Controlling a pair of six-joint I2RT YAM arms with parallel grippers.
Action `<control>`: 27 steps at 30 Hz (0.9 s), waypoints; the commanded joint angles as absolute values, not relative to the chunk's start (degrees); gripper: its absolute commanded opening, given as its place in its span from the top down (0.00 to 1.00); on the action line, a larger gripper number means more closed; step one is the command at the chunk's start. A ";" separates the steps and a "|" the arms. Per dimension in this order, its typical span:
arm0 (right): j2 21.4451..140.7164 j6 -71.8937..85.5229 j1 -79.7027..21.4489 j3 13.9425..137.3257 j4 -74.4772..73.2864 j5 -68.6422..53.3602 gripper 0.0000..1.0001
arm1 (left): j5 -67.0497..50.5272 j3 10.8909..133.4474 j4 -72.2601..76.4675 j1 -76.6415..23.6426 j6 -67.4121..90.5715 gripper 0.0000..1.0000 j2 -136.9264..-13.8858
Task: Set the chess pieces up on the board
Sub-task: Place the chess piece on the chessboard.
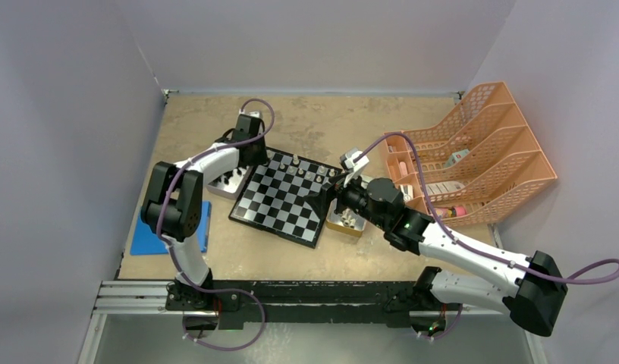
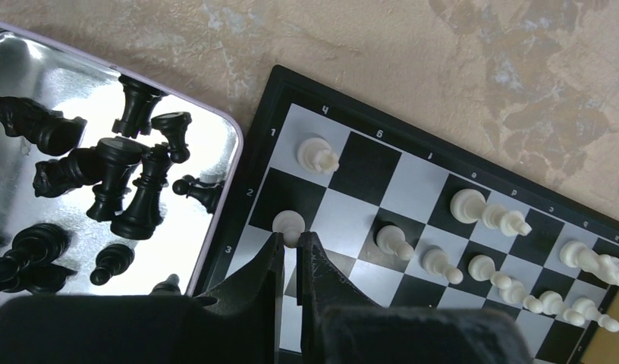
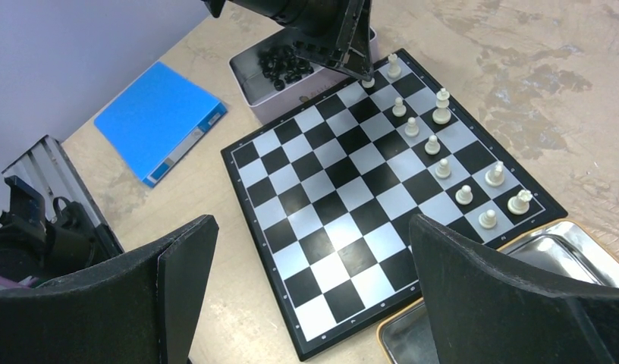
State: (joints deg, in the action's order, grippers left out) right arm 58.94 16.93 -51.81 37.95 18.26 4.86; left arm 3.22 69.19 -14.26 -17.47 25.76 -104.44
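The board [image 1: 280,206] lies mid-table, with several cream-white chess pieces [image 3: 441,106] standing in its two far rows. My left gripper [image 2: 293,236] is at the board's far left corner, shut on a white pawn [image 2: 288,222] that sits on a dark edge square; a white piece [image 2: 317,155] stands one square beyond it. In the right wrist view the same left gripper [image 3: 365,76] comes down onto that corner. My right gripper [image 3: 310,224] hovers wide open above the board's [image 3: 344,227] near right part, holding nothing. Black pieces [image 2: 132,174] lie heaped in a metal tray [image 2: 33,83] left of the board.
A second metal tray [image 1: 346,221] with white pieces sits against the board's right side, under my right arm. An orange file rack [image 1: 481,152] fills the right rear. A blue binder [image 1: 151,231] lies at the near left. Walls enclose three sides.
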 commanded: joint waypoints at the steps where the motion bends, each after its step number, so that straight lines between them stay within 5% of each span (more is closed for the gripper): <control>1: 58.74 17.04 -52.12 41.14 18.33 5.14 0.01 | 3.75 72.47 -12.55 -16.70 24.26 1.00 -105.79; 27: 59.30 17.29 -52.12 40.81 17.76 6.74 0.01 | 3.61 75.04 -15.89 -16.61 24.54 0.90 -107.08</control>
